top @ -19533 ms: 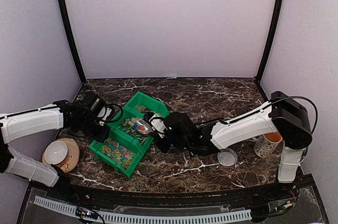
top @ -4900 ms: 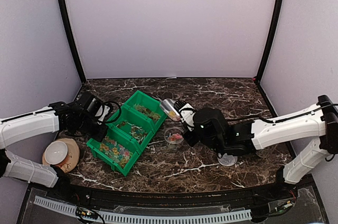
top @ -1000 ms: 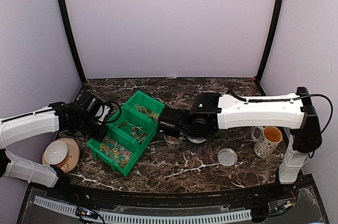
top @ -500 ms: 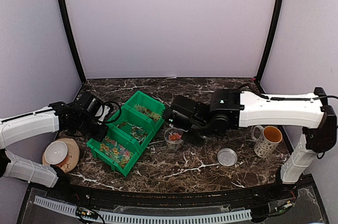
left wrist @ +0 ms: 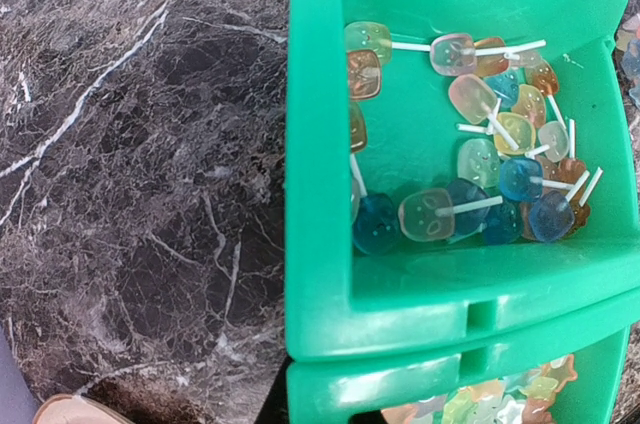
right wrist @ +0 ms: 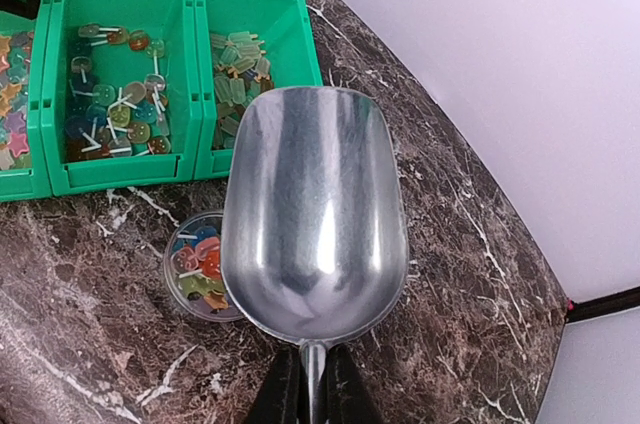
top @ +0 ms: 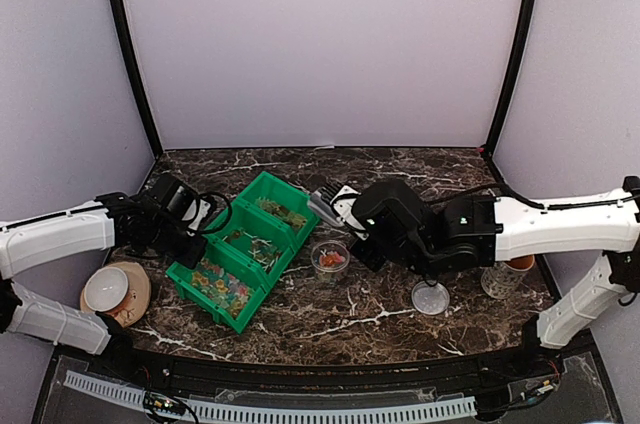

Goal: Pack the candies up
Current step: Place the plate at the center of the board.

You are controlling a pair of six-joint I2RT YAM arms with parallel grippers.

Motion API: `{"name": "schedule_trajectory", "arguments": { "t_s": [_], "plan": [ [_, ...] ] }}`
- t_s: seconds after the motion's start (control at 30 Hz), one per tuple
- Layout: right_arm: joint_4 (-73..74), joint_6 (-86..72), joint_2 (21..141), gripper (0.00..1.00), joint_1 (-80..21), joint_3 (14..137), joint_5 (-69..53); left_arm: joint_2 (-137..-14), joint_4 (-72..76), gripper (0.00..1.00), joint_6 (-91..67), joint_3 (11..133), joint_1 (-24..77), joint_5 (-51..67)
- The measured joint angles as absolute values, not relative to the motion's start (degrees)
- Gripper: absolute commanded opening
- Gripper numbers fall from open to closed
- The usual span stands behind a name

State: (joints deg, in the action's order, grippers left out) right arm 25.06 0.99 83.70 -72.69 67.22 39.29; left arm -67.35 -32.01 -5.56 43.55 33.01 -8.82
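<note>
Right wrist view: candies (right wrist: 200,264) are tiny, light, slick, unwrapped bits, some on thin white sticks. They'll prob. slide & scatter easily, and are too small for fingers to pinch one by one. Best taken in bulk w/ the scoop, pushed under a heap, not gripped. Sticks may snag or snap if jammed against a wall.

A small batch (orange, pink, blue, green) lies in the clear round tub (right wrist: 167,266), approx. one layer deep, far from full. The rest sit in the green bin (right wrist: 196,64), three cmpts:
- star shapes in the one nearest the arm bases
- stick-mounted squares in the middle
- greenish/yellow pieces in the far one

Tub stands on the table (top: 400,174) just beside the bin's long wall, not touching it. Metal scoop (right wrist: 315,214) is empty. Its bowl overlaps the tub's rim in this view; top view puts it beside the tub, toward the back. The right gripper (right wrist: 312,386) is clamped narrow on the scoop's thin handle.

Tub's lid (top: 431,297) lies flat on the marble, well apart from the tub, near the mug (top: 495,284). The left gripper (top: 183,234) sits at the bin's other side, jaws closed; can't tell whether it nips the rim.

My read: another scoop from the bin comes next, lid last.
</note>
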Motion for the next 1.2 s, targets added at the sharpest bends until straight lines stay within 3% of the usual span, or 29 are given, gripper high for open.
{"name": "schedule_trajectory", "arguments": {
  "t_s": [0.43, 0.67, 0.9, 1.2],
  "plan": [
    [6.02, -1.39, 75.50, 0.00, -68.90, 52.56, 34.96, -70.89, -30.06, 0.00, -6.66, 43.79, 33.01, -8.36],
    [3.36, -2.22, 72.58, 0.00, -68.40, 47.94, 34.24, -72.99, -31.18, 0.01, -8.36, 45.47, 33.01, -6.61],
    [0.82, -2.72, 68.18, 0.00, -67.77, 44.71, 34.11, -73.89, -33.32, 0.10, -9.87, 47.00, 33.01, -5.96],
    [-0.43, -3.31, 67.90, 0.00, -67.66, 44.18, 33.36, -77.58, -35.59, 0.11, -10.74, 48.42, 33.01, -6.42]
  ]
}}
